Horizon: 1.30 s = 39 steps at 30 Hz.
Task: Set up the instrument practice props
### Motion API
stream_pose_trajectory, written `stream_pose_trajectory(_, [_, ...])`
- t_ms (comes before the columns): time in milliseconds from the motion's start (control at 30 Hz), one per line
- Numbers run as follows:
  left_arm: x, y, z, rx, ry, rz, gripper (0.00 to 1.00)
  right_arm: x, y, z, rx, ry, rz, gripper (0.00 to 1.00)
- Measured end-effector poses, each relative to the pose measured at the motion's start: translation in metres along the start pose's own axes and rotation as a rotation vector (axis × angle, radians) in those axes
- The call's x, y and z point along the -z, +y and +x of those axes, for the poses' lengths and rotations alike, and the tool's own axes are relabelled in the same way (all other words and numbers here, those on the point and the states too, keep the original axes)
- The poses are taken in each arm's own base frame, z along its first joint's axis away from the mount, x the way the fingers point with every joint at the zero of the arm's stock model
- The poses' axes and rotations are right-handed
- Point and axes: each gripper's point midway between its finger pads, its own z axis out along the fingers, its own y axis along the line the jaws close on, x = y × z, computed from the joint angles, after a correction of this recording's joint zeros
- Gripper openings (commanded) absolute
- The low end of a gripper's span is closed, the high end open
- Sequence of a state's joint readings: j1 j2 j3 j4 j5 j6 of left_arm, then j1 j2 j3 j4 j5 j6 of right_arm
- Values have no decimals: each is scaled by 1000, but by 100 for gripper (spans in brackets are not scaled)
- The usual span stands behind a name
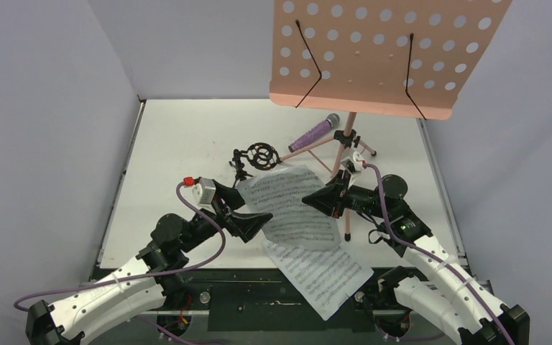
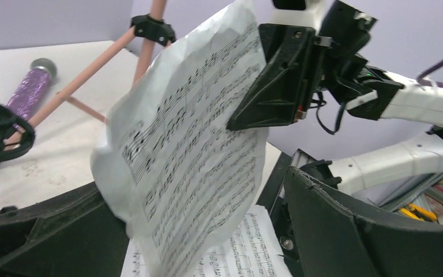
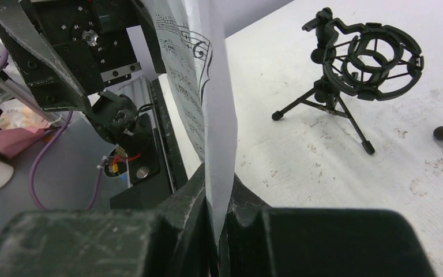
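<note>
A white sheet-music page [image 1: 291, 205] hangs upright between my two grippers. My right gripper [image 1: 315, 198] is shut on its right edge; the right wrist view shows the paper [image 3: 207, 104] pinched in the closed jaws [image 3: 216, 225]. My left gripper [image 1: 255, 212] is open, its fingers wide apart on either side of the page [image 2: 190, 144]. A second page [image 1: 323, 277] lies flat at the table's front edge. The pink perforated music stand [image 1: 374, 57] stands at the back right. The glittery purple microphone [image 1: 315, 134] lies by its legs. The small black tripod mic stand [image 1: 259, 154] stands left of it.
Grey walls [image 1: 50, 144] enclose the table on the left, back and right. A black rail [image 1: 259, 287] runs along the front edge between the arm bases. The stand's pink legs [image 2: 92, 66] spread across the table near the microphone [image 2: 29, 92]. Cluttered tools [image 2: 421, 210] lie off the table.
</note>
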State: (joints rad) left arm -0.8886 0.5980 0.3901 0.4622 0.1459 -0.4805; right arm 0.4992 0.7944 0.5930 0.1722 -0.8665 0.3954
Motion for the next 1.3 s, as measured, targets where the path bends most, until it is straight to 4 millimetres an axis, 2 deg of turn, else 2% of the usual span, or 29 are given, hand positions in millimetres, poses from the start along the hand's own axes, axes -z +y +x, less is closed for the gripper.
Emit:
stream_pose_trajectory(100, [4, 13, 3, -2, 9, -71, 97, 0, -5, -2, -10, -11, 28, 5])
stream_pose_trajectory(367, [15, 41, 16, -4, 62, -228, 96, 4, -18, -13, -26, -64, 120, 5])
stream_pose_trajectory(533, [17, 47, 28, 8, 109, -254, 96, 17, -28, -29, -23, -128, 164, 5])
stream_pose_trajectory(733, [12, 48, 45, 38, 170, -240, 96, 34, -46, -29, -100, -178, 171, 5])
stream_pose_trajectory(800, [9, 48, 50, 54, 191, -224, 96, 36, -44, -29, -115, -183, 147, 5])
stream_pose_trajectory(933, [4, 53, 53, 92, 209, -194, 96, 35, -27, -40, -103, -203, 63, 5])
stream_pose_trajectory(1133, [-3, 57, 37, 180, 154, -100, 97, 36, -5, -56, -90, -239, -38, 5])
stream_pose_trajectory(1300, [-8, 36, 31, 217, 154, 48, 100, 35, 0, -60, -108, -245, -72, 5])
